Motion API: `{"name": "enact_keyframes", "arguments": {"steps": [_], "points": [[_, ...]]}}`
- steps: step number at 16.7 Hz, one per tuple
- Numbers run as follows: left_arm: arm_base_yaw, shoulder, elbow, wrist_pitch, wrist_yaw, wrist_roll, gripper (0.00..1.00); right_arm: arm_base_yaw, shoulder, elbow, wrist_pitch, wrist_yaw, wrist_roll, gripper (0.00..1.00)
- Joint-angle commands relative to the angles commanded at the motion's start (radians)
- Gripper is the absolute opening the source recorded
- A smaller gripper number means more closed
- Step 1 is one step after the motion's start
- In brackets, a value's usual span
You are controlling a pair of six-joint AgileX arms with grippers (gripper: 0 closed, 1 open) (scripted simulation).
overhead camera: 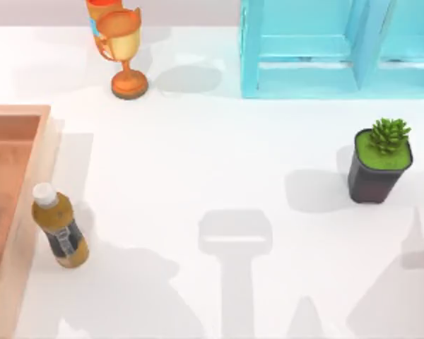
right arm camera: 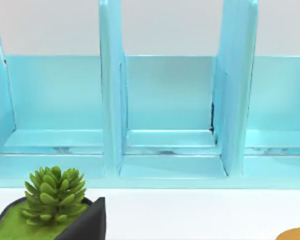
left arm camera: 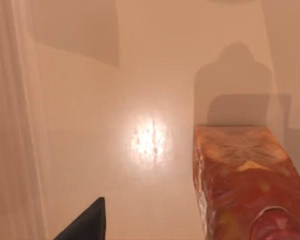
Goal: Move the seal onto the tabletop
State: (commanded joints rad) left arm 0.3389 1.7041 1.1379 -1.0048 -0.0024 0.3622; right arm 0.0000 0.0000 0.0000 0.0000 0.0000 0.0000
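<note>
The seal (left arm camera: pixel 245 185), an orange-tan block with a dark red top, stands upright on the salmon floor of the tray (left arm camera: pixel 90 100), close under my left wrist camera. A dark part of my left gripper (left arm camera: pixel 85 222) juts in beside it, apart from the block. The white tabletop (overhead camera: pixel 198 162) spreads wide to the right of the tray (overhead camera: pixel 14 141). A dark part of my right gripper (right arm camera: pixel 87 222) sits near the potted plant, facing the blue shelf.
An amber bottle (overhead camera: pixel 60 229) with a white cap stands just right of the tray's rim. An orange-gold trophy (overhead camera: pixel 124 53) is at the back left. A light blue shelf unit (overhead camera: pixel 339 49) lines the back right. A potted succulent (overhead camera: pixel 380 164) stands at right.
</note>
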Motion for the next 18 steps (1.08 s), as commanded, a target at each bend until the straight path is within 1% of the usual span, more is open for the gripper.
{"name": "enact_keyframes", "arguments": {"steps": [6, 8, 12, 18], "points": [[0.0, 0.036, -0.152, 0.188, 0.0, 0.0, 1.0, 0.0, 0.0, 0.0, 0.0, 0.0, 0.0, 1.0], [0.0, 0.042, -0.17, 0.213, 0.0, 0.0, 1.0, 0.0, 0.0, 0.0, 0.0, 0.0, 0.0, 1.0], [0.0, 0.042, -0.171, 0.214, 0.0, 0.0, 1.0, 0.0, 0.0, 0.0, 0.0, 0.0, 0.0, 1.0], [0.0, 0.042, -0.171, 0.214, 0.0, 0.0, 0.55, 0.0, 0.0, 0.0, 0.0, 0.0, 0.0, 1.0]]}}
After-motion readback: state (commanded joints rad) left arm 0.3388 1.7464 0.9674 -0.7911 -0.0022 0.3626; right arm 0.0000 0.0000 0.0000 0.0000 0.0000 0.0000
